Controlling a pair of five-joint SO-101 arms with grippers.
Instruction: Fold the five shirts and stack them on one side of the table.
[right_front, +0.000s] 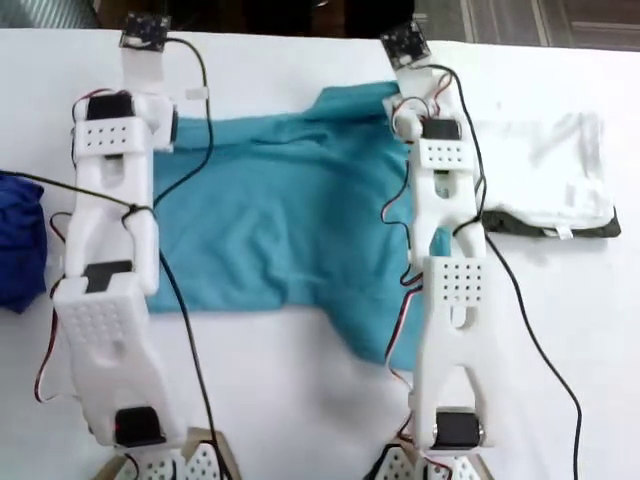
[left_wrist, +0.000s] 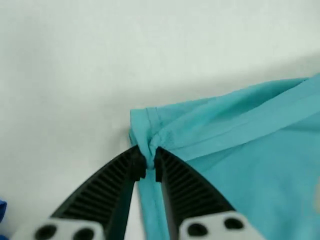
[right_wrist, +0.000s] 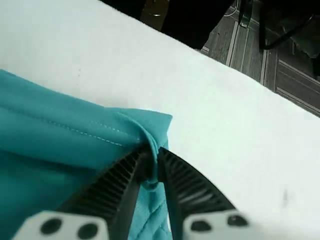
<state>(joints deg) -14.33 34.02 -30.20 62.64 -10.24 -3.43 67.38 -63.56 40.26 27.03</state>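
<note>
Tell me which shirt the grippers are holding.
The teal shirt, spread mid-table: left gripper and right gripper each pinch its edge. The folded white shirt and bunched blue shirt lie off to the sides.

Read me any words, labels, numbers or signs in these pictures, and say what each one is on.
No text can be read.
The teal shirt, pinched by the left pincer and the right pincer: plain, no print.
The white folded shirt: faint grey marks, too blurred to read.
</note>
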